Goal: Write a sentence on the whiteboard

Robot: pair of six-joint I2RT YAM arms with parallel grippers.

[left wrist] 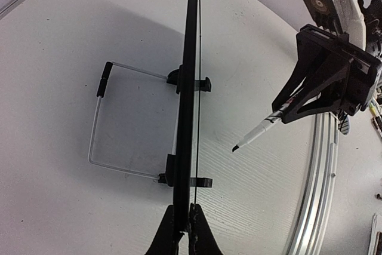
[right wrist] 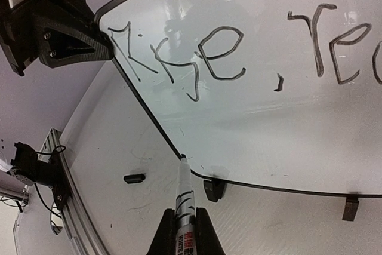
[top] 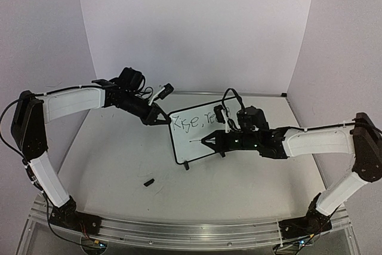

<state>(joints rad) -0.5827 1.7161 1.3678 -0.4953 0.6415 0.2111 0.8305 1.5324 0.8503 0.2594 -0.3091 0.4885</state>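
White-barrelled marker [right wrist: 184,192] sits clamped between the closed fingers of your right gripper [right wrist: 185,228]. Its tip points forward at the lower left rim of the whiteboard [right wrist: 268,129]. Whether the nib touches the frame or hangs just off it, I cannot tell.

Above it the sentence [right wrist: 221,58] reads "Rise," and then the start of a second word, which runs out of the wrist view to the right. No lower line shows, so I judge you are between lines: the top row is down or nearly so, and the tip is set for the next. Your next move calls for bringing the nib off the rim onto bare white below the "R", then pressing lightly and evenly.

The board stands near the table's [top: 107,165] middle on its feet [right wrist: 215,189], leaning back on a wire stand [left wrist: 94,135]. Its long axis runs across the table and its written face looks toward the arm bases. Your left gripper [left wrist: 185,222] is pinched on the board's upper left corner, steadying it. A small dark cap [top: 148,181] lies nearby.
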